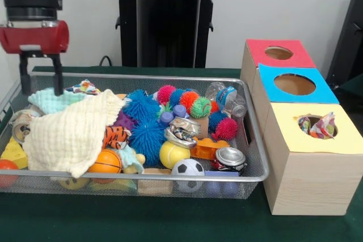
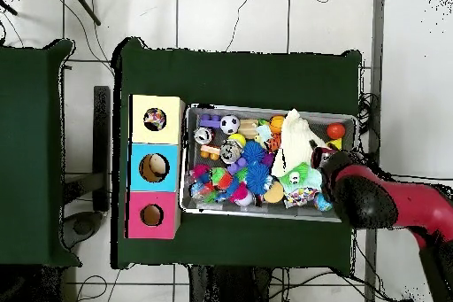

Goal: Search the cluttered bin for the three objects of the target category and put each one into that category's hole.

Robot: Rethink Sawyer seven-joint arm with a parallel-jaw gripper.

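Observation:
A large cream cloth (image 1: 71,131) lies draped over toys in the left half of the wire bin (image 1: 170,76). Behind it lie a mint cloth (image 1: 50,101) and a small patterned cloth (image 1: 85,87). My gripper (image 1: 41,90) hangs open and empty over the middle of the bin's left end, above the toys. A patterned cloth (image 1: 317,126) sticks out of the yellow box's hole. In the overhead view the cream cloth (image 2: 294,143) lies beside the arm's head (image 2: 329,167), which hides the fingers.
Three wooden boxes stand right of the bin: red-topped (image 1: 278,53), blue-topped (image 1: 295,84) and yellow-topped (image 1: 334,140). The bin also holds spiky balls (image 1: 142,106), a soccer ball (image 1: 188,168), crushed cans (image 1: 229,158), a plastic bottle (image 1: 227,96) and a tiger toy (image 1: 115,136).

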